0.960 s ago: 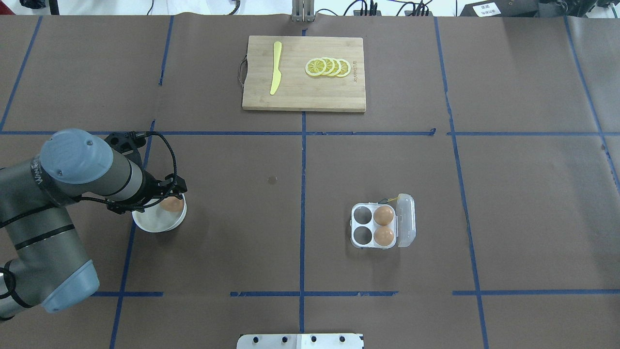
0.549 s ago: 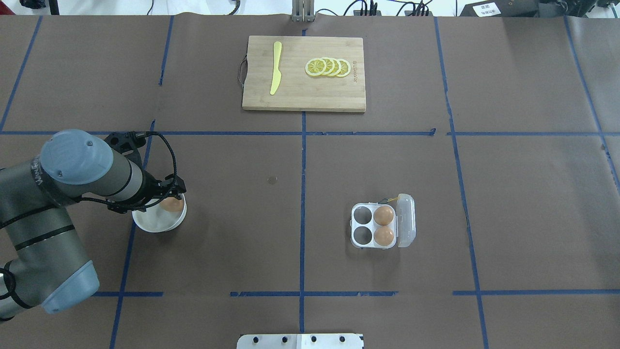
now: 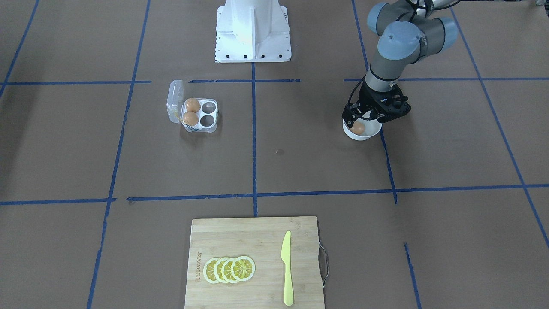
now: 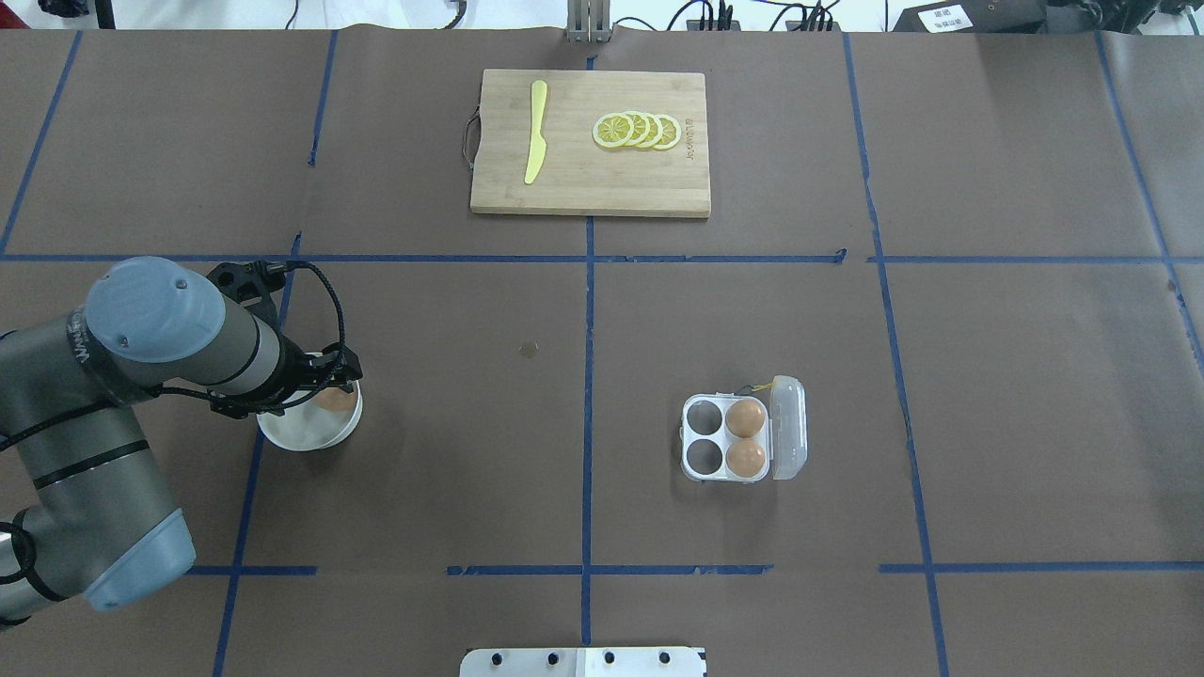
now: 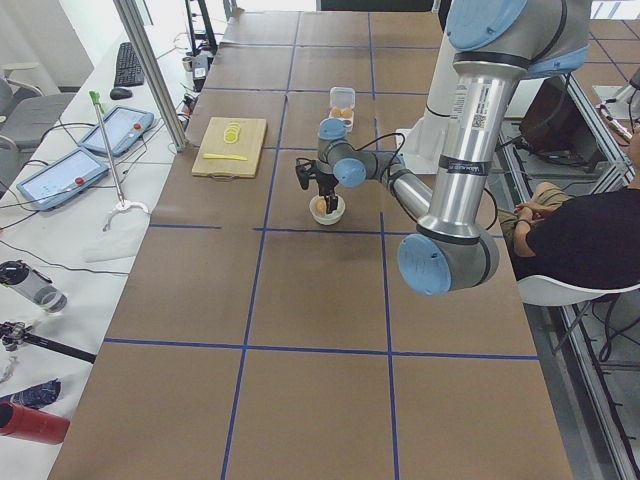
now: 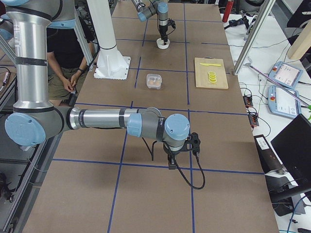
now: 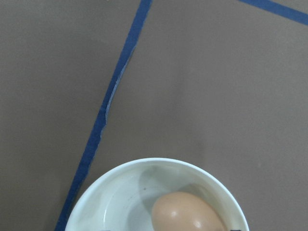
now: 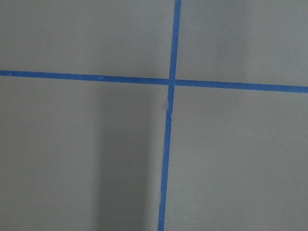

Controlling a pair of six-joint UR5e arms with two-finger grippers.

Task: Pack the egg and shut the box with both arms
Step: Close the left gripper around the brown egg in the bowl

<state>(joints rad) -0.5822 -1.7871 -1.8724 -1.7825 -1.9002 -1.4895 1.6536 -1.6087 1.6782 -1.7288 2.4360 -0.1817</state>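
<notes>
Small orange-brown egg unlifted in round white bowl, lower left overhead; black left claw spread, empty; clear plastic carton half-filled, lid open.

We are looking at a table covered in brown paper, blue tape gridding it. In the left side view a white bench is running along nine o'clock, tablets and a keyboard lying on it; at three o'clock a person is sitting on a white chair. Even light is falling, casting soft shadows.
</notes>
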